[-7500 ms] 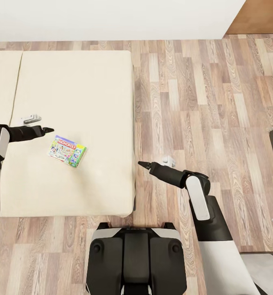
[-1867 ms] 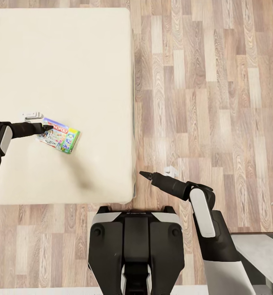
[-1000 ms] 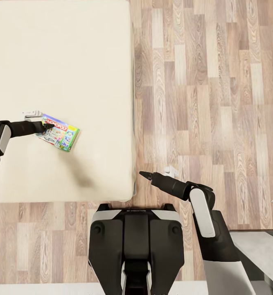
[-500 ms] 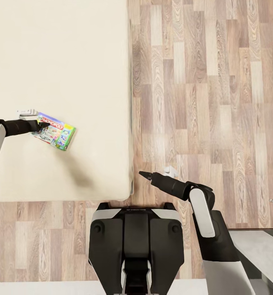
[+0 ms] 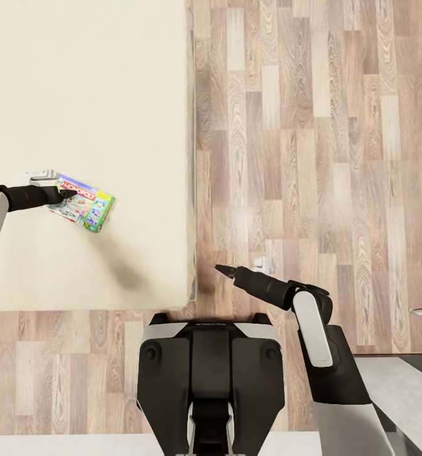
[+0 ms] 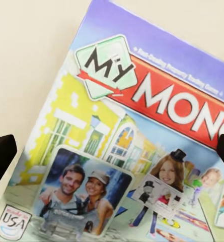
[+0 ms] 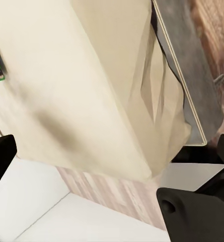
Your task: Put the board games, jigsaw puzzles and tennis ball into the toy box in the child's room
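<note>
Since the Monopoly board game is lying flat on the bed, I am reaching my left pincer over its edge, fingers spread wide either side; my right pincer is idling, spread unclear.

My head cam looks steeply down on the bed and floor. Left wrist cam sits very near the Monopoly box. Right wrist cam, from further off, shares the bed and that box's green corner w/ head cam.
</note>
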Motion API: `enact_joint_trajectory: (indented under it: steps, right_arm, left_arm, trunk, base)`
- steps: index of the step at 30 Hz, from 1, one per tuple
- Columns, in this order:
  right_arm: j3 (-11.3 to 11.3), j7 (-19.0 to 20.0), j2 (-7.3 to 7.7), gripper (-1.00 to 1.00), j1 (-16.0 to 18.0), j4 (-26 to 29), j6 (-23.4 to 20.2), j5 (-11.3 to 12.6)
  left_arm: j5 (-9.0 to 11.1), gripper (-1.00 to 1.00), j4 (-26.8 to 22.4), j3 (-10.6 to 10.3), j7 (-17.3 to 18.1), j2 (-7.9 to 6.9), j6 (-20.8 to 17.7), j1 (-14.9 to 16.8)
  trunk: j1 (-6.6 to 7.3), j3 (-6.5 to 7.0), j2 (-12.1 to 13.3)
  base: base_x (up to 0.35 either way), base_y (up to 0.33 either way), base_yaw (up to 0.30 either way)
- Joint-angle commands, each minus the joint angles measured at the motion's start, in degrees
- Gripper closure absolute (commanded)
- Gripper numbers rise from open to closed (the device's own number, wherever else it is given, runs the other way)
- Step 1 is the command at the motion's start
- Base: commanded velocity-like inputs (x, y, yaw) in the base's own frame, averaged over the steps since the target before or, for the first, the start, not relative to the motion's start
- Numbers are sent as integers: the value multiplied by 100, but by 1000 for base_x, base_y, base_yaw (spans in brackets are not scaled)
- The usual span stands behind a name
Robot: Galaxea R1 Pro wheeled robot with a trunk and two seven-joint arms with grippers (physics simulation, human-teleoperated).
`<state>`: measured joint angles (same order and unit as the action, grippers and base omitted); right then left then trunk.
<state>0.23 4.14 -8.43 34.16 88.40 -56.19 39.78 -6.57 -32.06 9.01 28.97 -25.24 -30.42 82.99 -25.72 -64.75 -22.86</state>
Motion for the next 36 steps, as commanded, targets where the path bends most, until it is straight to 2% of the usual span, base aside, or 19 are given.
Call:
enact_joint_trajectory:
  steps: [1,36]
  right_arm:
    - [-6,43,-2,-100,2,1,-24,-49]
    - [-22,43,34,-100,2,1,-19,-40]
  left_arm:
    - [-37,-100,168,30,65,184,-51,-2]
    - [-35,-100,169,46,65,212,-51,-2]
  trunk:
    - [-6,-6,-6]
    - [-6,8,-6]
  base:
    - [13,-176,0]
    - [1,-122,-3]
